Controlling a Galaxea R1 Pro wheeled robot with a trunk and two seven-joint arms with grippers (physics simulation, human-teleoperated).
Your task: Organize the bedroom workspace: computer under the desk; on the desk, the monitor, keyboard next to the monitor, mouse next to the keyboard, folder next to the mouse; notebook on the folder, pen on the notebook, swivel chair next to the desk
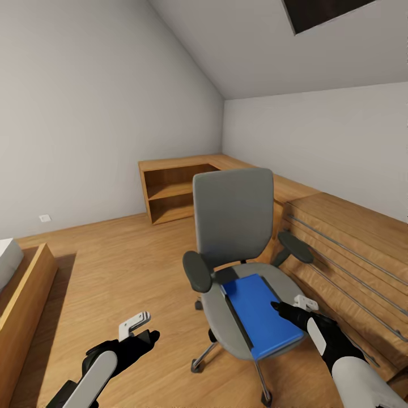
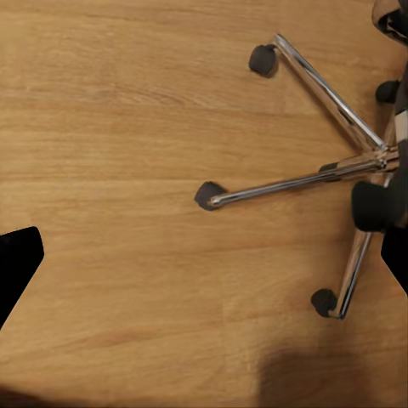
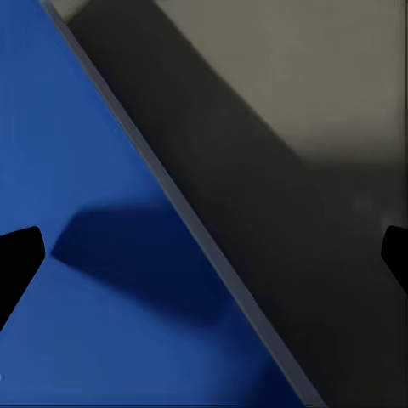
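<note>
While your right claw hovers open over it, the folder looks thin, probably slick: pinch its edge.

Swivel chair: grey cloth back and seat, matt, with matt black armrests and a polished chrome base catching the light. On the seat, a folder with a smooth, flat blue cover. Floor: warm wood planks, satin sheen. Light-wood chest with brushed metal bars. Walls plain matt.
</note>
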